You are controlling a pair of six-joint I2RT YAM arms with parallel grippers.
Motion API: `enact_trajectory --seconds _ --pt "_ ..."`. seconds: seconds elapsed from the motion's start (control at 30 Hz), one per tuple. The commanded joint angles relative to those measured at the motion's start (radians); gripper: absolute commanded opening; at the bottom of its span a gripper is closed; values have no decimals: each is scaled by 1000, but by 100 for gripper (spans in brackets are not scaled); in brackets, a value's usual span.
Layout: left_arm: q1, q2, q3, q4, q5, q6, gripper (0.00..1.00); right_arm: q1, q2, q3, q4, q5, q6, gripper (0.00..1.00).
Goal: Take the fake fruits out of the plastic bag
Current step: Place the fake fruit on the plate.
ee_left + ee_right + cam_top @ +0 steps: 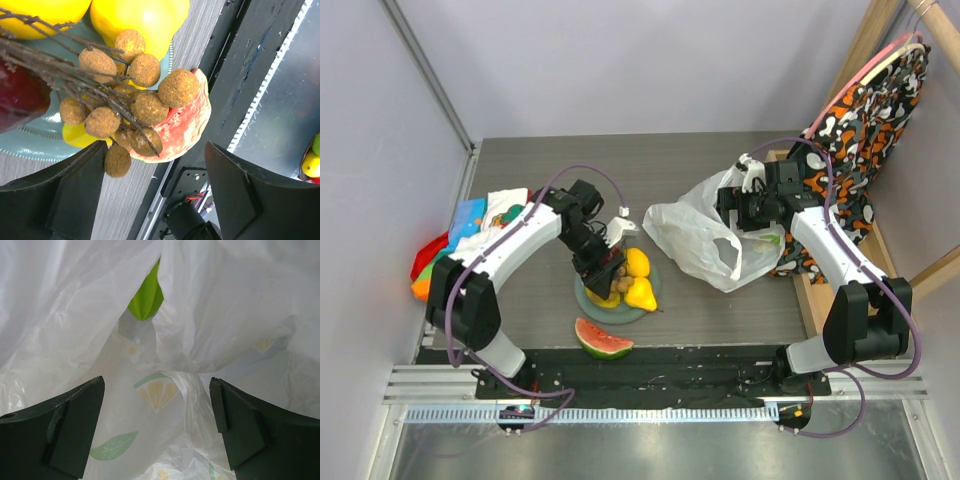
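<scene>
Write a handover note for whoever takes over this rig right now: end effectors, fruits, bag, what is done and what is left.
Left end effector: open, holding nothing, over the plate.
Right end effector: open, holding nothing, facing the plastic bag.
Done: brown bunch, dark red fruit and yellow fruits lie on the plate; watermelon slice lies on the table beside it.
Left: a green piece shows inside the bag. Whether more is in there is hidden.

Crinkled plastic bag (pixel 225 315) around green fruit (pixel 146 302)
</scene>
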Motion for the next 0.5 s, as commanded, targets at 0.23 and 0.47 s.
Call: enact_trajectory --seconds 0.23,0.47 --pt "189 -327 -64 -264 -43 314 100 -13 -8 22 28 -7 -2 95" --pt "185 -547 -319 -265 -56 778 100 -13 25 35 29 -19 1 95"
